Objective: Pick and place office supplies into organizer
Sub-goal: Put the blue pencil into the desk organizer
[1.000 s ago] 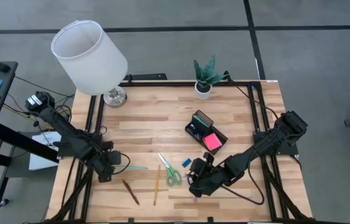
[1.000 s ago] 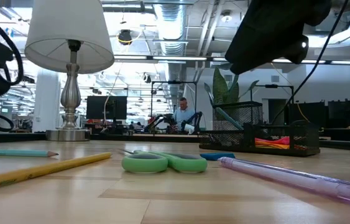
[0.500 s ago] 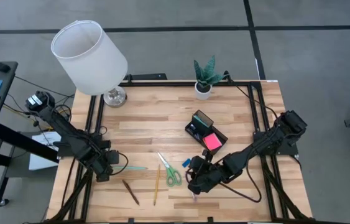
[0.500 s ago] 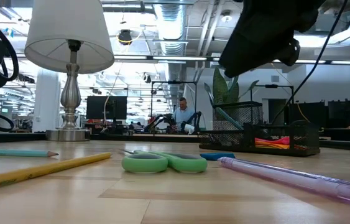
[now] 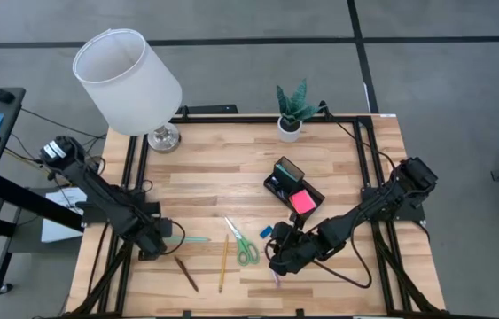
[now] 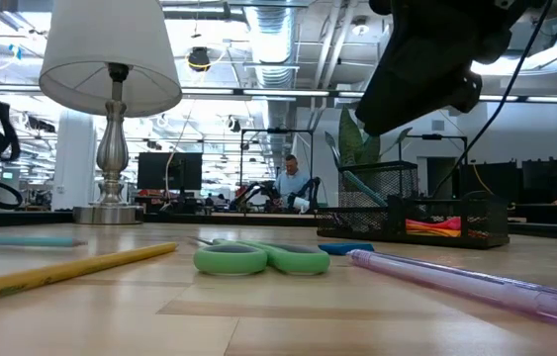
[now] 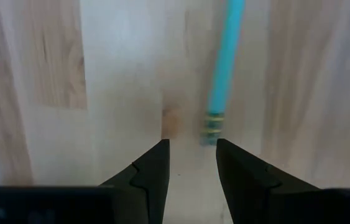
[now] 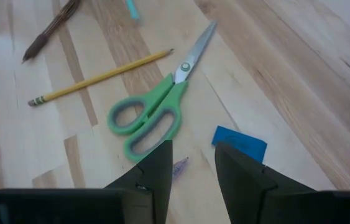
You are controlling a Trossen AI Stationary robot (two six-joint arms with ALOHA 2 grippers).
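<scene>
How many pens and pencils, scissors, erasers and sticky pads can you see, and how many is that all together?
Pens and pencils: 5 – teal pencil, yellow pencil, brown pencil, purple pen, and a teal one in the black organizer
Scissors: 1 – green-handled scissors
Erasers: 1 – blue eraser
Sticky pads: 1 – pink sticky-note pad, in the black organizer
Total: 8

Both arms are stretched in low over the table from opposite sides. Left gripper points down at the wood, fingers slightly parted, nothing between them. Right gripper hangs low too, its fingers slightly apart, also empty.
</scene>
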